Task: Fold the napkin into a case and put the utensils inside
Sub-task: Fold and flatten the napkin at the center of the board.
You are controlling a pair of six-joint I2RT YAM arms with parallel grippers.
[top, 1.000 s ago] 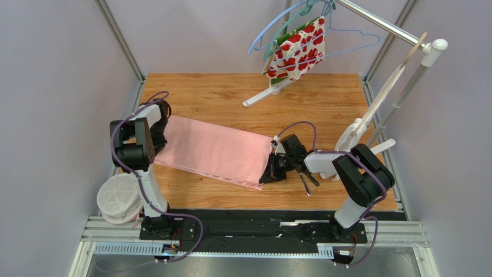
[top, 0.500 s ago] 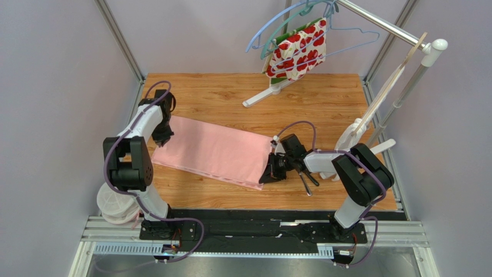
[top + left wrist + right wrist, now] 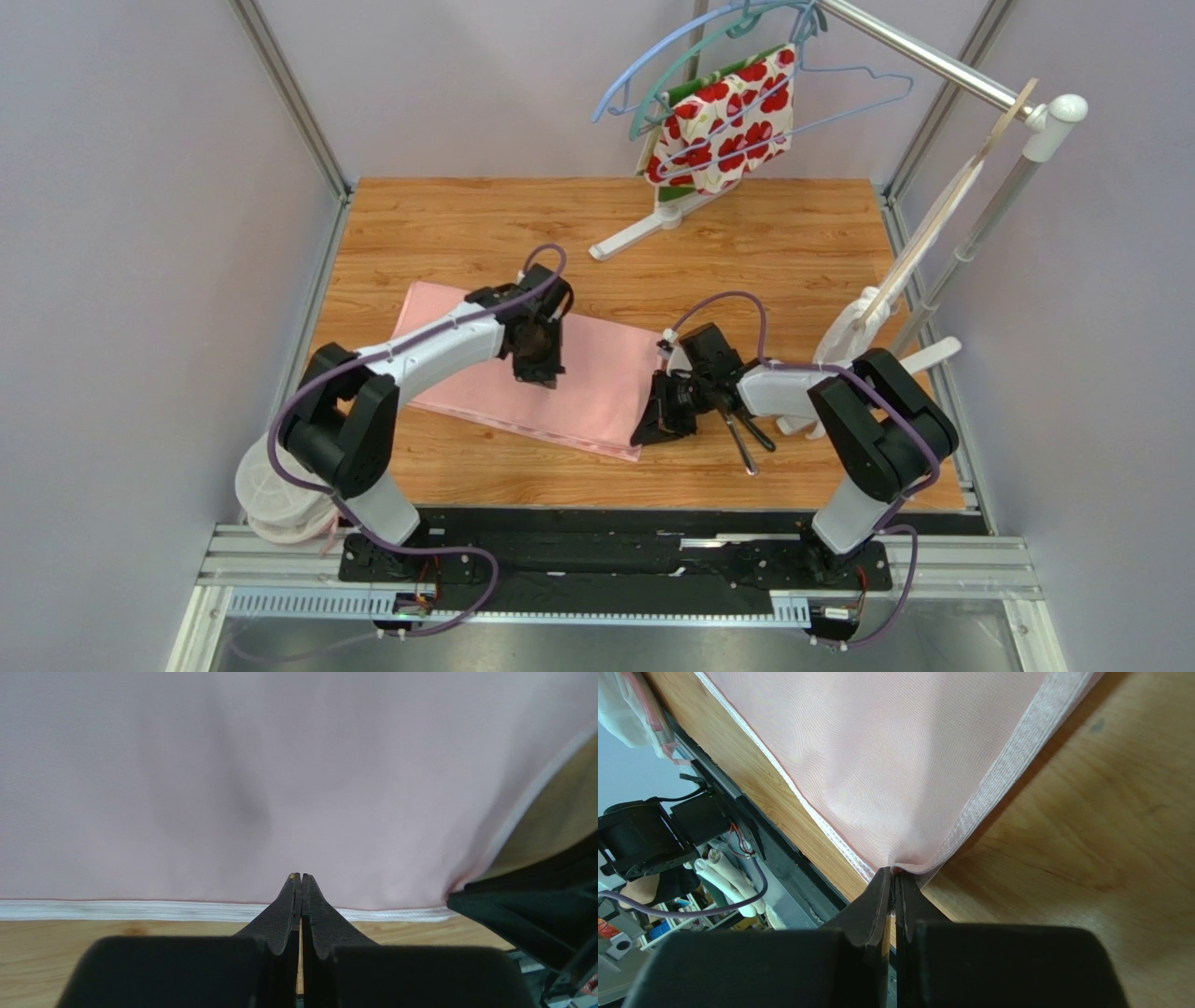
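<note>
The pink napkin lies flat on the wooden bench in a long shape. The right claw is at the napkin's near right corner. Its two fingers are pressed together on that corner, and the cloth bunches up a little where they pinch it. The left claw is over the middle of the napkin, and its arm lies across the napkin's left part. Its fingers are pressed together too. No cloth is between them. The utensils lie on the wood just right of the napkin, beside the right claw. Far behind the napkin, a red and white flower cloth hangs on hangers.
</note>
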